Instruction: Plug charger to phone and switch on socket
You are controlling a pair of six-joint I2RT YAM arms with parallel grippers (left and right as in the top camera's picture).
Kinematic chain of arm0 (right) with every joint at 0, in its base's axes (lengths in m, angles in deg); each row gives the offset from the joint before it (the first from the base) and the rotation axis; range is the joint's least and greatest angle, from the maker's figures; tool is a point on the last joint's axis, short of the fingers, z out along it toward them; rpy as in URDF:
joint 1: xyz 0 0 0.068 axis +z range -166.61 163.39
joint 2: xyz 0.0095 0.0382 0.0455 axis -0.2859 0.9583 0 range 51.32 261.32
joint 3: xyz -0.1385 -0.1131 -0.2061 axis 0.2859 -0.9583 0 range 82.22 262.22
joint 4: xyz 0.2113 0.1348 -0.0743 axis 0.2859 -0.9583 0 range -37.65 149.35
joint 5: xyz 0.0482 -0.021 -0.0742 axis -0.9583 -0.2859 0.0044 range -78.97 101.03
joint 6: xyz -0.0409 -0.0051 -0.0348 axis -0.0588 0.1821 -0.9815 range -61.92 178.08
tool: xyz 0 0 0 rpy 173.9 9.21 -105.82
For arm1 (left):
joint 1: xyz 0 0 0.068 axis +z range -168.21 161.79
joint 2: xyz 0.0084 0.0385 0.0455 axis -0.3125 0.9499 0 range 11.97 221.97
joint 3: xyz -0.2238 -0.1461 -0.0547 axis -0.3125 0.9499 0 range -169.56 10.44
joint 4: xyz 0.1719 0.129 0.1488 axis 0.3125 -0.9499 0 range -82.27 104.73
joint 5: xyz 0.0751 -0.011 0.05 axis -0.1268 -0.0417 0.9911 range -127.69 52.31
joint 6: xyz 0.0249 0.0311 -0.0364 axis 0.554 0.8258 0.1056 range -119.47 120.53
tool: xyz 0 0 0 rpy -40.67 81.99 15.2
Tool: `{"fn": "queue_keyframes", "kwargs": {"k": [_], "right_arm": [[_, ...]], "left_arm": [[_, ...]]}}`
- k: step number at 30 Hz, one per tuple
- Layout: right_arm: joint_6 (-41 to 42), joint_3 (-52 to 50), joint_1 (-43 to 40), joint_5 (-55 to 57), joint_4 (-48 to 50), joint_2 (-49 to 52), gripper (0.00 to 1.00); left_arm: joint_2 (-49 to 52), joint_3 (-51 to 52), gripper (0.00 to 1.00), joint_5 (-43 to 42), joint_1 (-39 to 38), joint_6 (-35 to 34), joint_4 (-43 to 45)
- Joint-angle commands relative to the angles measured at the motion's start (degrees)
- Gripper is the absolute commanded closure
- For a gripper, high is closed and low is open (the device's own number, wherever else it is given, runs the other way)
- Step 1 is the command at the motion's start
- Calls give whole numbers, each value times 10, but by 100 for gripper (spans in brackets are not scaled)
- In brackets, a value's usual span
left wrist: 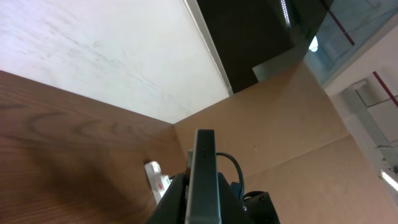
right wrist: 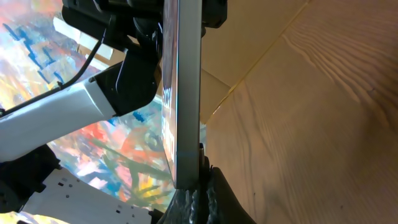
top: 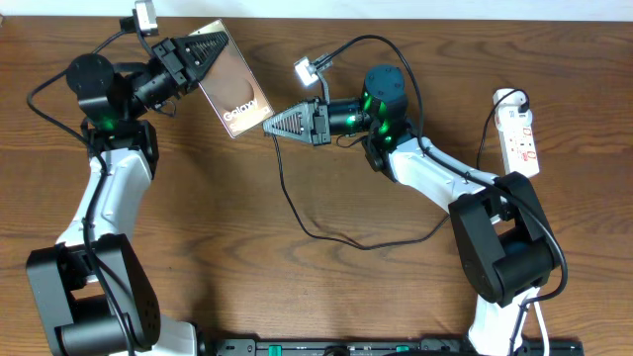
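Observation:
My left gripper [top: 205,51] is shut on the phone [top: 237,91] and holds its top end, lifted and tilted above the table at the back left. The left wrist view shows the phone [left wrist: 203,168] edge-on between the fingers. My right gripper [top: 270,125] is shut on the charger [top: 297,213], and its tip meets the phone's lower end. Seen from the right wrist, the phone [right wrist: 183,93] stands edge-on right above the shut right gripper [right wrist: 202,186], which hides the plug tip. The black cable loops across the table's middle. At the far right lies the white socket [top: 520,133].
A black plug and cable [top: 492,119] sit at the socket's far end. The socket [left wrist: 158,179] also shows beside the phone in the left wrist view. Both arms' bases stand at the table's near edge. The left arm [right wrist: 62,118] crosses the right wrist view.

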Motion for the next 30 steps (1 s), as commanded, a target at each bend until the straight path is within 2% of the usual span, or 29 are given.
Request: {"fn": "queue_keyframes", "kwargs": {"k": [1,15,30], "right_arm": [[3,6,1,12,3,3,99],[-14,6,16,-11,-21,3,99],[-19,6,17,-24,-31,3,99]], "left_arm": [[-11,-12,92,2,0,1,5],[-11,-13,93,44,0,-6,6],[-11,-13,93,42,2,4,6]]}}
